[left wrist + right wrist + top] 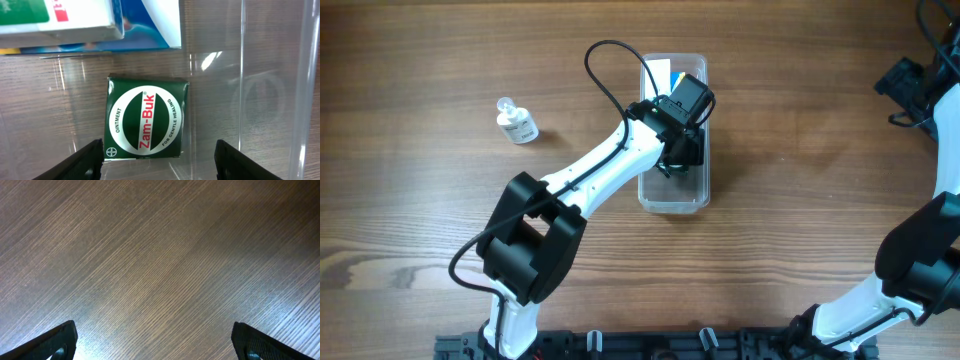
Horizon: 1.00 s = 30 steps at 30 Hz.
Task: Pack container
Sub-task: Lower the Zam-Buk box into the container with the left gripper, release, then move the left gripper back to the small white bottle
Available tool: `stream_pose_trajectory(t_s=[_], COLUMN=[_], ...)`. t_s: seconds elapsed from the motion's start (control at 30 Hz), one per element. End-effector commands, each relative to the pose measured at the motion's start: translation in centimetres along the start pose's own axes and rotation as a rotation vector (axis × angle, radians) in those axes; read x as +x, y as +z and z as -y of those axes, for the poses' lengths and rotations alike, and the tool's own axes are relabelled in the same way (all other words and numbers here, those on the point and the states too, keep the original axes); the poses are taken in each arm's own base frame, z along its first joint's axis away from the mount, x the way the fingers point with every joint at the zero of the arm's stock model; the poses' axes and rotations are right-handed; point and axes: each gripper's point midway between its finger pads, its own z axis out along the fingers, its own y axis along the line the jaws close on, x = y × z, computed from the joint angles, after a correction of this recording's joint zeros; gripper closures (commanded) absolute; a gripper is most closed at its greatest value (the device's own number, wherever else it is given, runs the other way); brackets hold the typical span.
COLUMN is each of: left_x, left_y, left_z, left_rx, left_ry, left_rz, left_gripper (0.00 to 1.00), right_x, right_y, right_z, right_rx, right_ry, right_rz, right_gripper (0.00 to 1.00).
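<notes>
The clear plastic container stands at the table's middle back. My left gripper hovers inside it, open and empty. In the left wrist view a green Zam-Buk ointment box lies flat on the container floor just beyond my open fingers, apart from them. A white box with green and red print and a blue-and-white box lie at the container's far end; the blue-and-white one also shows in the overhead view. The clear wall rises on the right. My right gripper is open and empty above bare wood.
A small clear bottle with a white label lies on the table left of the container. The right arm is at the far right edge, with black cabling at the back right corner.
</notes>
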Motion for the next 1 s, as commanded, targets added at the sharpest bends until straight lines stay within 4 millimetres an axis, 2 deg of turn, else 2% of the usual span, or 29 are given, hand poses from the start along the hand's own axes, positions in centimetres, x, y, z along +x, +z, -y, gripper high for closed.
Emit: stream_pose_trajectory(t_s=[0.0, 0.1, 0.27, 0.43, 0.53, 0.57, 0.63, 0.67, 0.8, 0.87, 0.97], left_x=[-0.2, -0.6, -2.3, -4.0, -5.1, -5.4, -6.1, -6.5, -7.9, -8.5, -8.4], left_y=[0.1, -0.2, -2.9, -7.7, -11.1, -12.3, -15.4, -17.1, -21.3, -22.3, -22.2], left_z=[0.6, 0.9, 2.0, 2.8, 1.1, 0.2, -3.2, -5.7, -12.5, -15.4, -19.0], left_rx=[0.015, 0.025, 0.053, 0.096, 0.079, 0.069, 0.006, -0.048, -0.185, -0.212, -0.237], left_ry=[-0.008, -0.001, 0.033, 0.048, 0.017, 0.002, -0.051, -0.089, -0.211, -0.286, -0.455], left_rz=[0.004, 0.017, 0.062, 0.146, 0.203, 0.22, 0.266, 0.297, 0.396, 0.417, 0.399], left_gripper=[0.29, 0.28, 0.25, 0.19, 0.14, 0.11, 0.01, 0.0, 0.0, 0.0, 0.0], right_x=[0.3, 0.3, 0.3, 0.3, 0.3, 0.3, 0.3, 0.3, 0.3, 0.3, 0.3], right_y=[0.6, 0.6, 0.6, 0.6, 0.6, 0.6, 0.6, 0.6, 0.6, 0.6, 0.6], right_z=[0.0, 0.0, 0.0, 0.0, 0.0, 0.0, -0.1, -0.1, -0.1, -0.1, -0.1], right_rx=[0.016, 0.016, 0.016, 0.016, 0.016, 0.016, 0.015, 0.015, 0.015, 0.015, 0.015], right_ry=[0.004, 0.004, 0.004, 0.004, 0.004, 0.004, 0.002, 0.002, 0.002, 0.002, 0.001], right_rz=[-0.009, -0.009, -0.009, -0.009, -0.009, -0.009, -0.009, -0.009, -0.009, -0.009, -0.009], right_gripper=[0.0, 0.0, 0.0, 0.0, 0.0, 0.0, 0.0, 0.0, 0.0, 0.0, 0.0])
